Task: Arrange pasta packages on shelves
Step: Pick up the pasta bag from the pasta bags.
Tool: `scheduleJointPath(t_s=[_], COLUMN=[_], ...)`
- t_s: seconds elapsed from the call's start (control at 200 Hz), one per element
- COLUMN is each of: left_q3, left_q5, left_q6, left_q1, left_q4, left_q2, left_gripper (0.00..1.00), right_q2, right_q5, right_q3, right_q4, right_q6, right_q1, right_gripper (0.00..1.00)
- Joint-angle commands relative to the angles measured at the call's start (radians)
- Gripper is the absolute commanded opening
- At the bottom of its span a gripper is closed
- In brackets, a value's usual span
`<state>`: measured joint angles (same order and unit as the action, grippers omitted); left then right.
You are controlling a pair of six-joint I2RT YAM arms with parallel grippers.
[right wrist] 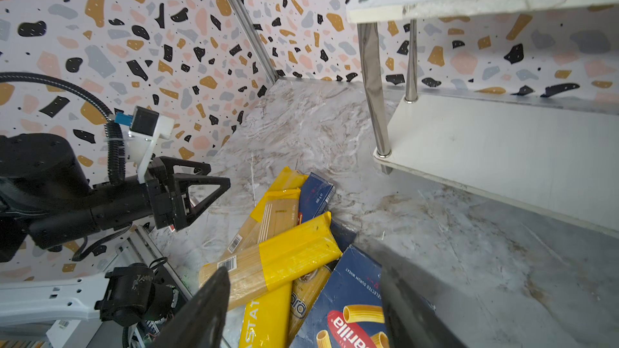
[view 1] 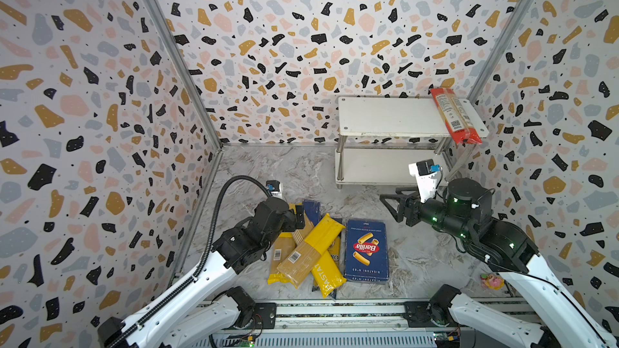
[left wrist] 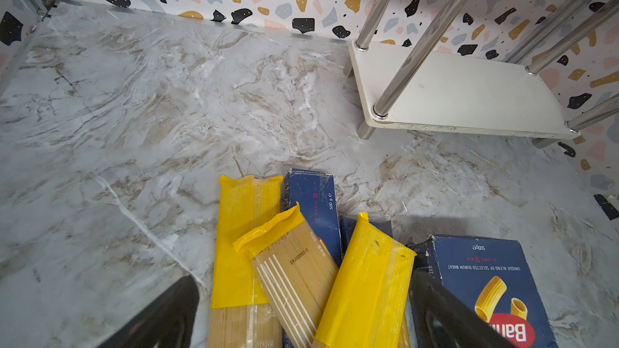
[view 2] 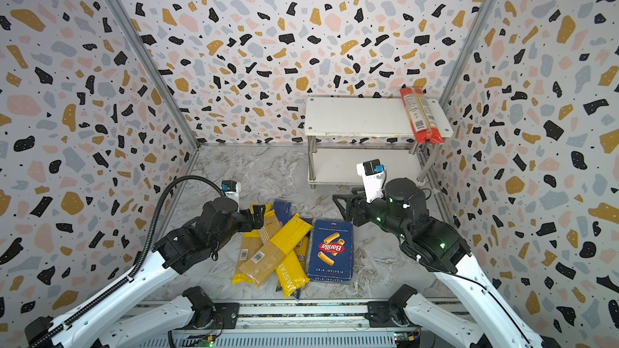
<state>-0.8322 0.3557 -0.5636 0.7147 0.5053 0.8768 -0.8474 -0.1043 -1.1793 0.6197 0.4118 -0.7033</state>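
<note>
You are holding the left gripper (view 1: 297, 215) wide open and empty over the far ends of the yellow spaghetti bags (view 1: 310, 249), which are lying piled on the near floor (view 1: 284, 169); you are likely lining up a pick. The right gripper (view 1: 390, 199) is hovering half-open and empty on the near side of the shelves (view 1: 385, 118), whose top right end is carrying one red bag (view 1: 454, 117).

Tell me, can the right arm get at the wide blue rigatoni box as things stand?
Probably yes. The rigatoni box lies flat with its top face bare, and the right gripper, open, hangs close by with nothing between.
</note>
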Motion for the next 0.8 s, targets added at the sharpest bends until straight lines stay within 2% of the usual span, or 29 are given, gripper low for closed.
scheduleJointPath(t_s=[0.0, 0.15, 0.255, 0.365, 0.461, 0.686, 0.796], left_q3=[0.050, 0.085, 0.045, 0.016, 0.009, 0.002, -0.002], left_q5=[-0.016, -0.080, -0.154, -0.163, -0.181, -0.336, -0.337], left_q6=[-0.023, -0.016, 0.042, 0.075, 0.095, 0.155, 0.180], left_q1=[0.002, 0.003, 0.003, 0.008, 0.011, 0.018, 0.053], left_q4=[-0.052, -0.061, 0.001, 0.057, 0.083, 0.133, 0.166], left_q2=[0.000, 0.055, 0.171, 0.244, 0.250, 0.253, 0.256], left_gripper=[0.99, 1.00, 0.99, 1.00, 0.99, 1.00, 0.99], right_q2=[-0.004, -0.017, -0.026, -0.044, -0.041, -0.032, -0.027], right_q5=[-0.011, -0.029, -0.033, -0.021, 0.010, 0.055, 0.057], right_q3=[0.072, 0.164, 0.207, 0.232, 0.254, 0.269, 0.277], right_q4=[0.029, -0.003, -0.027, -0.027, -0.025, -0.008, -0.009], right_q6=[0.037, 0.046, 0.056, 0.059, 0.062, 0.047, 0.039], right_q1=[-0.024, -0.055, -0.061, -0.062, -0.062, -0.061, -0.057], right_gripper=[0.70, 0.73, 0.76, 0.76, 0.77, 0.86, 0.87])
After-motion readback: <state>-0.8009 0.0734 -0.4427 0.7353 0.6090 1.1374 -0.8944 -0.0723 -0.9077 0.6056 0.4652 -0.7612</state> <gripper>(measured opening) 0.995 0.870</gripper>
